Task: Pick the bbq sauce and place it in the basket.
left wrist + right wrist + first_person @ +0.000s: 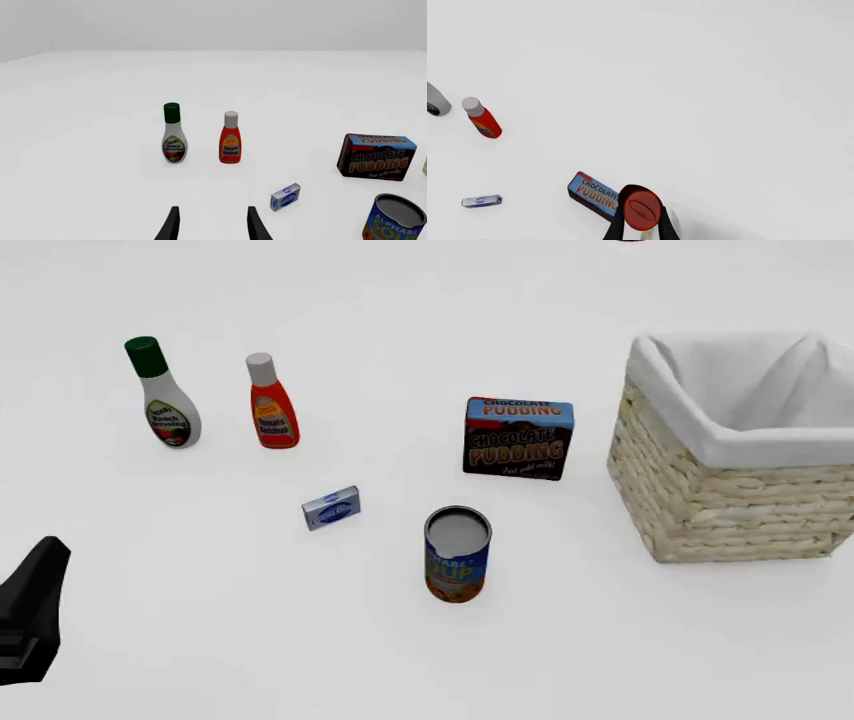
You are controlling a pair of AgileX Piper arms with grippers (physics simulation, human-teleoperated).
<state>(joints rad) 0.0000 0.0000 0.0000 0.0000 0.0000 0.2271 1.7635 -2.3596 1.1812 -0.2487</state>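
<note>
In the right wrist view the red cap of the bbq sauce (640,206) sits between the two dark fingers of my right gripper (641,222), which is shut on the bottle. The bottle's body is hidden below the cap. It hangs high above the table, over the chocolate pudding box (592,194). The basket (721,502), woven wicker with a white lining, stands at the right of the front view with nothing in it. My left gripper (213,224) is open with nothing between its fingers, low at the front left (38,600).
A white ranch bottle with a green cap (162,395) and an orange-red ketchup bottle (271,403) stand at the back left. A chocolate pudding box (519,438), a small blue box (331,508) and a soup can (457,554) occupy the middle.
</note>
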